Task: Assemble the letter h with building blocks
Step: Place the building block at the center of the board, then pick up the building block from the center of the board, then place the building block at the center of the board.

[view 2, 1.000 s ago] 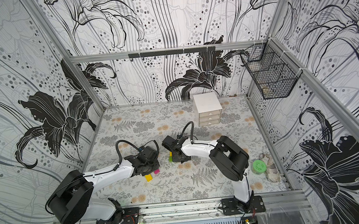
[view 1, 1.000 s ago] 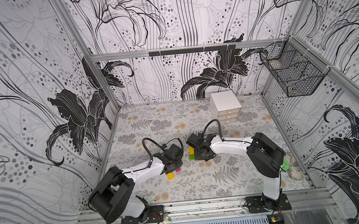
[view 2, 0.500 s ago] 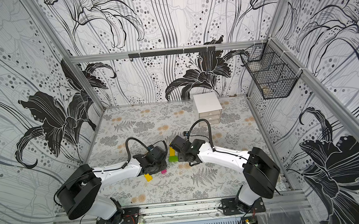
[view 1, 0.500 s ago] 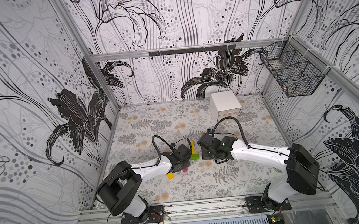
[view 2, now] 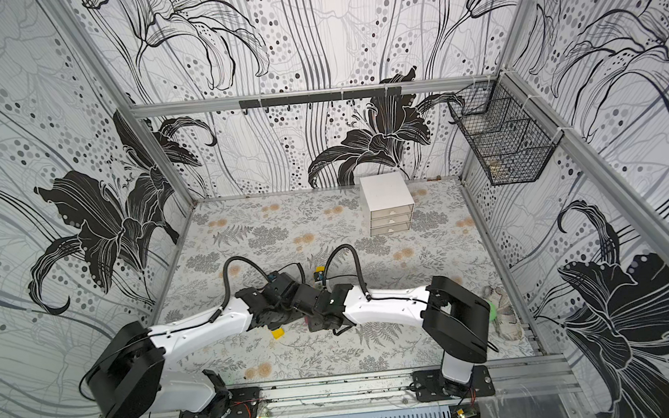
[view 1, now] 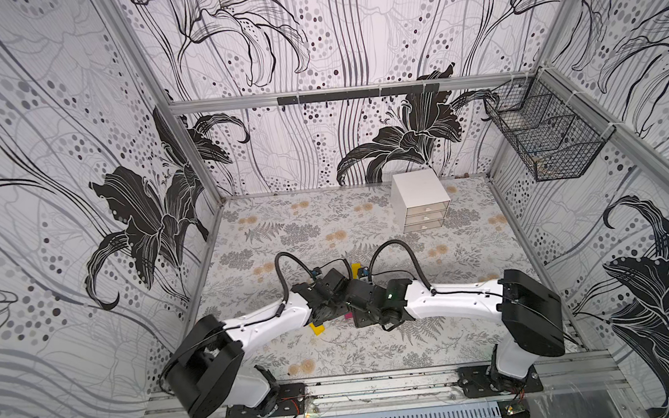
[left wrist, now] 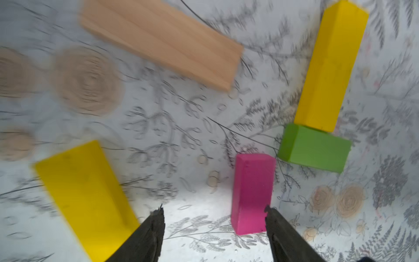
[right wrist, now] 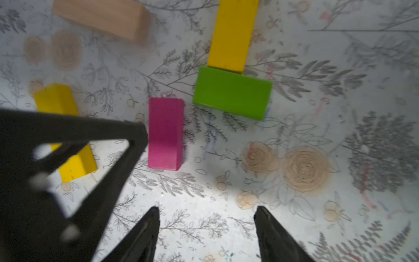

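The building blocks lie flat on the floral mat. One yellow block (right wrist: 231, 34) butts with its end against the long side of the green block (right wrist: 231, 93). The magenta block (right wrist: 165, 133) lies a small gap away from the green one. A second yellow block (left wrist: 84, 199) and the tan block (left wrist: 161, 43) lie apart from them. My left gripper (left wrist: 213, 211) is open, and the magenta block's (left wrist: 251, 192) near end sits just inside one fingertip. My right gripper (right wrist: 206, 209) is open over bare mat. In both top views the two wrists (view 1: 344, 298) hide most blocks.
A white drawer unit (view 1: 421, 200) stands at the back right, and a wire basket (view 1: 545, 137) hangs on the right wall. A round green container (view 2: 492, 313) and a cloth (view 2: 505, 317) lie at the right edge. One finger (right wrist: 90, 140) of the left gripper crosses the right wrist view.
Both grippers have opened, the right one first. The two wrists have drawn together over the blocks, and the right arm's elbow has swung out to the right.
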